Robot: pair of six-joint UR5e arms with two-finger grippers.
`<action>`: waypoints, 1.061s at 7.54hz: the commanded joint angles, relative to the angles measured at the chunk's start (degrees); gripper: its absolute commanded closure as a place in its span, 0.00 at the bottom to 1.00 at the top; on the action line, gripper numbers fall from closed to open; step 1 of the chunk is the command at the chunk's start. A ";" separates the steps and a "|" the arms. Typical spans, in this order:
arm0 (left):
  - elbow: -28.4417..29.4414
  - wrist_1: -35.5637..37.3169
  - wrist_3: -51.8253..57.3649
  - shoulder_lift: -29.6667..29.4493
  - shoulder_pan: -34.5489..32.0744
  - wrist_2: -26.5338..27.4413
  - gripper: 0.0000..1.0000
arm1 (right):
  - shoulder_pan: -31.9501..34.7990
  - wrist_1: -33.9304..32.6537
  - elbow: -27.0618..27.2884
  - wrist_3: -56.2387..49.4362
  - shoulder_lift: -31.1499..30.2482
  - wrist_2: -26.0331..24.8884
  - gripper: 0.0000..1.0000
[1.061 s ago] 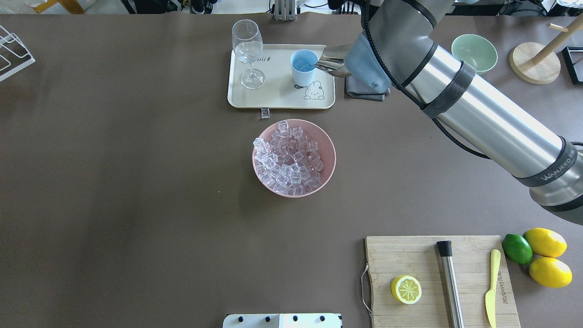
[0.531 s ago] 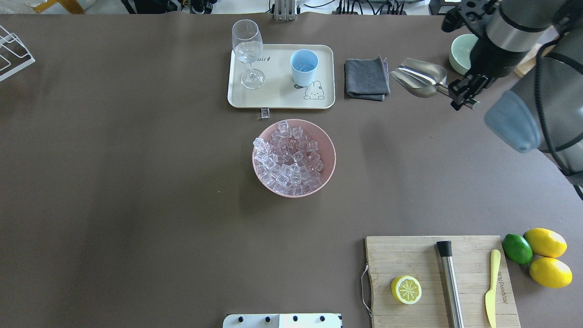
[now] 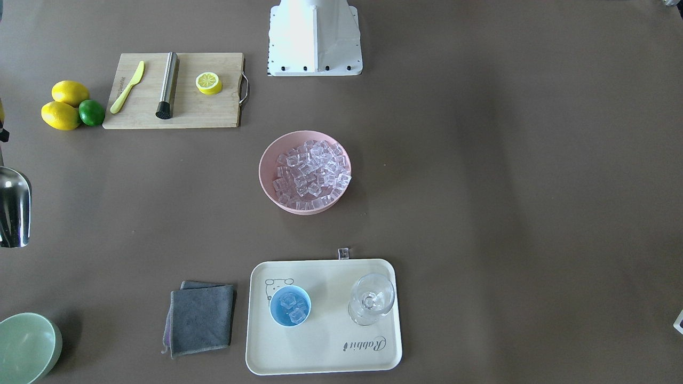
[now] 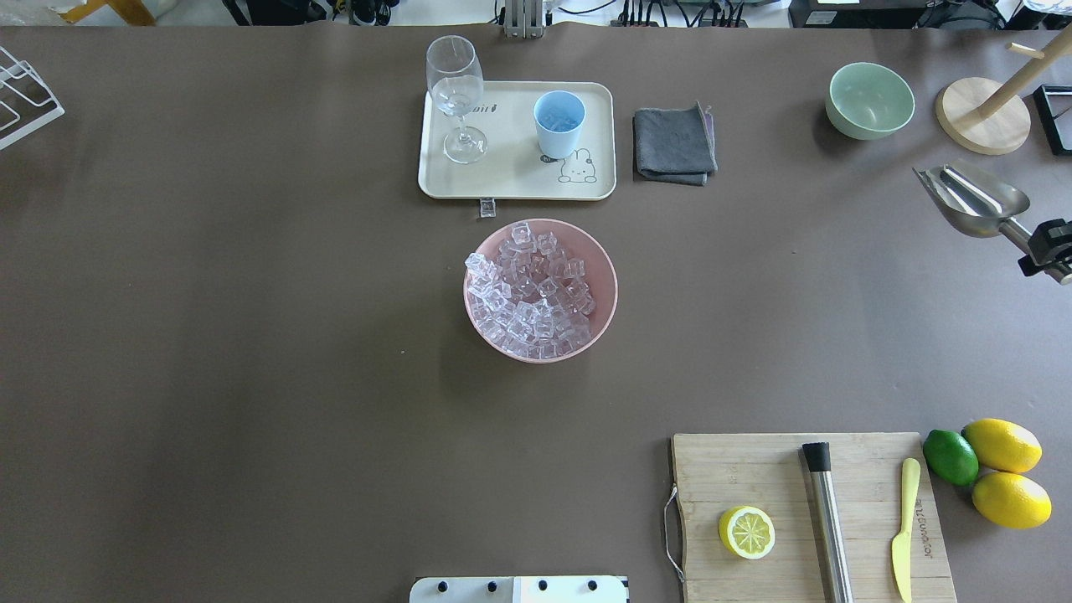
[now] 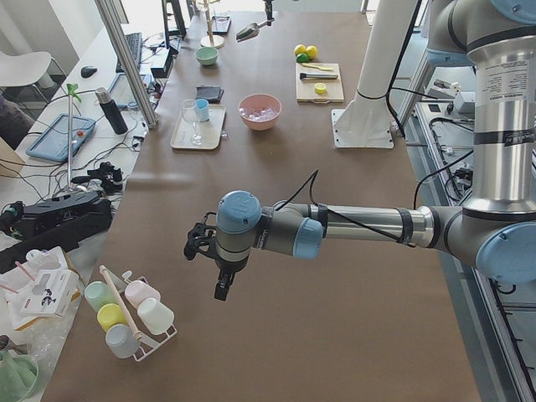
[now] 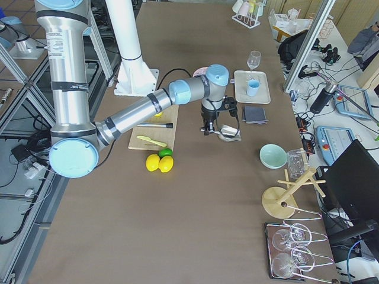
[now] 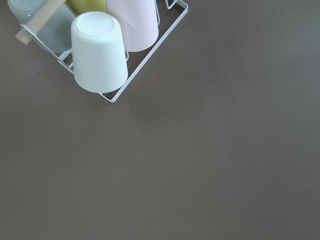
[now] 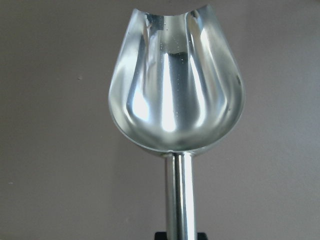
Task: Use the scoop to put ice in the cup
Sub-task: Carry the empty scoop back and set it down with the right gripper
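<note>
My right fingers [image 4: 1048,237], clamped on the scoop [image 4: 971,199] handle, have swung it empty, far from the cup [image 3: 290,305]; ice [image 3: 288,300] sits inside. I cannot tell how my left fingers [image 5: 221,285] stand.

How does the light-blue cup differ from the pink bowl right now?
Size: the pink bowl is much wider than the cup. Colour: the bowl is pink, the cup light blue. Contents: the bowl is heaped with many ice cubes; the cup holds only a few. Place: the bowl sits on the bare table, the cup on the cream tray. Both are round, upright, open-topped and contain ice.
</note>
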 commanded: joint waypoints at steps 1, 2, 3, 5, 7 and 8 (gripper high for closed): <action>-0.16 -0.10 -0.03 -0.18 0.52 0.00 0.01 | 0.38 29.03 -9.89 17.91 -8.43 -2.27 1.00; -0.08 -0.10 -0.03 -0.18 0.52 -0.09 0.01 | 0.12 30.41 -11.85 18.74 -8.52 -3.32 1.00; -0.16 -0.10 -0.03 -0.27 0.61 -0.09 0.01 | -0.41 30.33 -11.87 18.75 -8.78 -5.85 1.00; -0.16 -0.10 -0.03 -0.27 0.79 -0.09 0.01 | -2.51 33.81 -14.31 20.23 -9.22 -8.41 1.00; -0.25 -0.10 -0.03 -0.27 0.87 -0.09 0.01 | -5.67 41.65 -18.53 25.15 -9.05 -9.48 1.00; -0.17 -0.10 -0.03 -0.27 0.87 -0.09 0.01 | -6.47 42.02 -18.98 25.08 -8.96 -10.00 1.00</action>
